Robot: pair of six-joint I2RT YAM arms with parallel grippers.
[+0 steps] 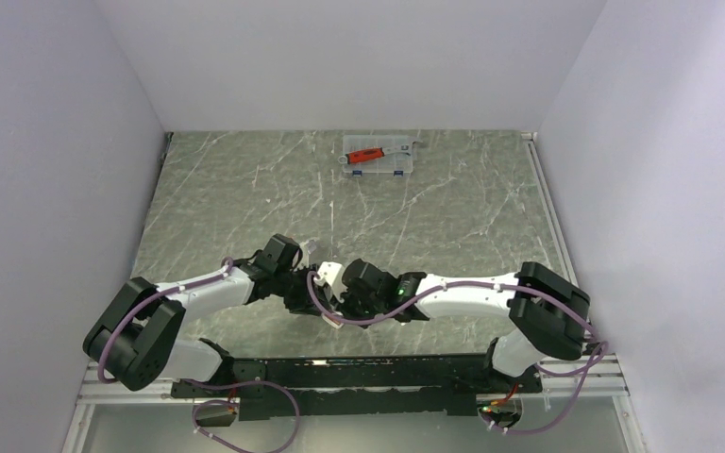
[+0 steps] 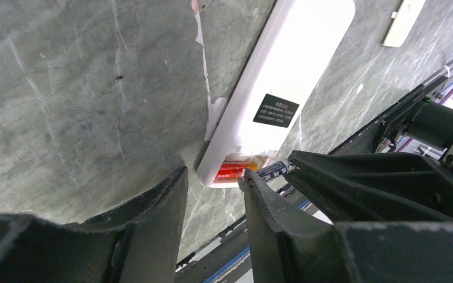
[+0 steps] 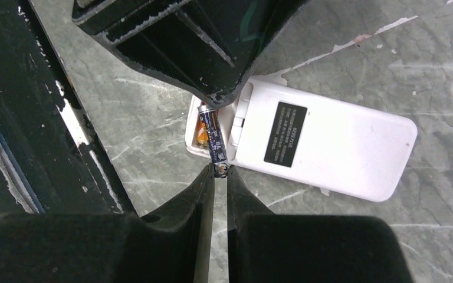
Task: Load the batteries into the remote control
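The remote control (image 3: 336,144) lies back up on the table, a black label on it, its battery recess open at one end. One battery (image 2: 231,172) with a red-orange body sits in the recess. My right gripper (image 3: 220,174) is shut on the end of the second, dark battery (image 3: 214,138), which slants down into the recess beside the first. My left gripper (image 2: 212,191) is open and empty. Its fingertips (image 2: 253,186) hover at the remote's (image 2: 295,65) recess end, one close to the dark battery (image 2: 273,170). In the top view both grippers meet at the table's near middle (image 1: 332,294) and hide most of the remote.
A small white plastic piece (image 2: 402,20) lies on the table past the remote's far end. A clear plastic case (image 1: 379,157) with a red-handled tool stands at the back middle. The black mounting rail (image 1: 340,373) runs along the near edge.
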